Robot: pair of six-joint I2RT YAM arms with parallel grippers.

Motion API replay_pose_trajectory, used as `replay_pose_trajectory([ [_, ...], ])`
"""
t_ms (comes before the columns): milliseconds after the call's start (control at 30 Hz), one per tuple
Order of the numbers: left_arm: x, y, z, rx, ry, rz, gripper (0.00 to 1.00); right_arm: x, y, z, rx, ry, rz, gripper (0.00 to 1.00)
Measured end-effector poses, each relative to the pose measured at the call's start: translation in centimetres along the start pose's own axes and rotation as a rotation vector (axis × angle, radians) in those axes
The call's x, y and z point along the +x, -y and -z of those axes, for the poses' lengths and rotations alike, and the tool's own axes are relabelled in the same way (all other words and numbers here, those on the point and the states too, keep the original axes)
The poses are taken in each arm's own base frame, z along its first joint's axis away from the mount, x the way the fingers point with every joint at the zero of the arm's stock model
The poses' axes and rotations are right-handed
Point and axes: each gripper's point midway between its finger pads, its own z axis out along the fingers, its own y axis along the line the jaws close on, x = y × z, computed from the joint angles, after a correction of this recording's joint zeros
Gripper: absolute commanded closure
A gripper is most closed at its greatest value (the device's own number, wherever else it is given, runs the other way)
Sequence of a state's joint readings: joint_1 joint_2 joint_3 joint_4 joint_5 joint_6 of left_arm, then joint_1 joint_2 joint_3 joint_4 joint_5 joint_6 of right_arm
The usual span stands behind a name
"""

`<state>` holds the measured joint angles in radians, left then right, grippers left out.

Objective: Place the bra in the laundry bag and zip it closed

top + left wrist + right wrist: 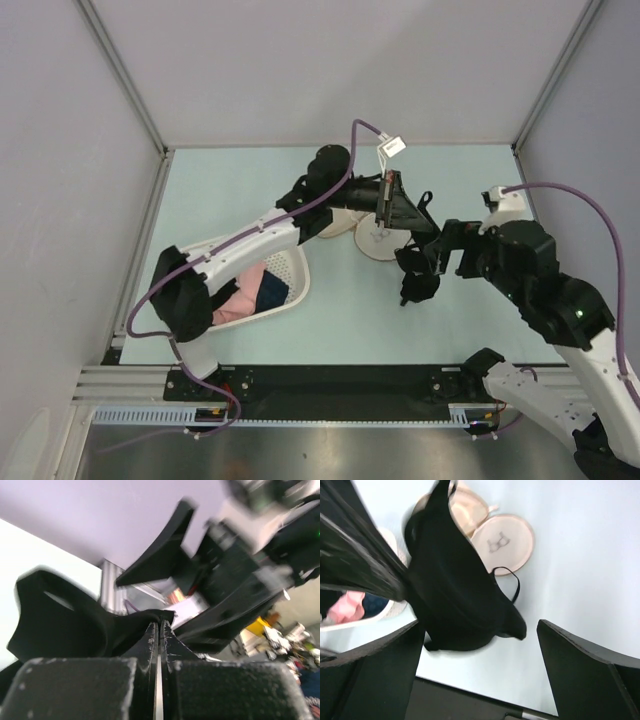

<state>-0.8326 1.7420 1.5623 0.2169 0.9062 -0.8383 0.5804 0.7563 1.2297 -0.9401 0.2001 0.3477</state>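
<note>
The black bra (408, 215) hangs in the air from my left gripper (388, 197), which is shut on an edge of its fabric (75, 630); the jaws (160, 625) are pressed together on it. The laundry bag (378, 243) lies open on the table just below as two cream round halves, the one with the dark logo (502, 542) nearer the right arm. My right gripper (447, 246) is open and empty, its fingers (590, 670) spread wide, high beside the hanging bra (460, 595) and not touching it.
A white perforated basket (296, 268) with a pink garment (245, 290) and navy cloth (272, 291) stands at the left by the left arm's base. A white tag (391, 146) hangs on the left arm's cable. Walls enclose the table.
</note>
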Motion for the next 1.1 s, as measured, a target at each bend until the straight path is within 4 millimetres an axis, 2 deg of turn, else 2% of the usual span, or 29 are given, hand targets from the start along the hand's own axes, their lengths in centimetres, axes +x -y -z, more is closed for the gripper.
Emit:
replay_pose_trajectory([
  [100, 1.7, -1.0, -1.2, 0.023, -0.047, 0.047, 1.00, -0.6, 0.9, 1.4, 0.025, 0.050, -0.017, 0.00],
  [167, 3.6, -2.2, -1.0, 0.012, -0.081, 0.081, 1.00, -0.5, 1.1, 1.9, 0.027, 0.058, -0.024, 0.00],
  [233, 6.8, -4.7, 0.0, -0.047, -0.118, 0.138, 1.00, 0.3, 1.1, 1.3, 0.026, 0.037, -0.025, 0.00],
  [300, 10.3, -7.2, 1.5, -0.120, -0.161, 0.214, 1.00, 2.2, 1.2, 0.1, 0.029, -0.019, -0.022, 0.00],
  [467, 20.4, -13.9, 7.1, -0.358, -0.263, 0.452, 1.00, 9.0, 1.5, -3.7, 0.030, -0.204, -0.045, 0.01],
  [567, 24.0, -15.6, 9.8, -0.462, -0.299, 0.527, 1.00, 12.2, 1.4, -5.5, 0.022, -0.293, -0.082, 0.02],
  [667, 24.9, -15.5, 11.0, -0.509, -0.314, 0.520, 1.00, 13.5, 1.1, -6.7, 0.010, -0.337, -0.127, 0.06],
  [900, 23.8, -14.1, 12.6, -0.562, -0.295, 0.424, 1.00, 14.8, 0.3, -9.1, -0.045, -0.353, -0.196, 0.18],
  [1100, 23.5, -14.1, 14.3, -0.618, -0.291, 0.422, 1.00, 18.8, 0.0, -11.2, -0.079, -0.435, -0.258, 0.26],
])
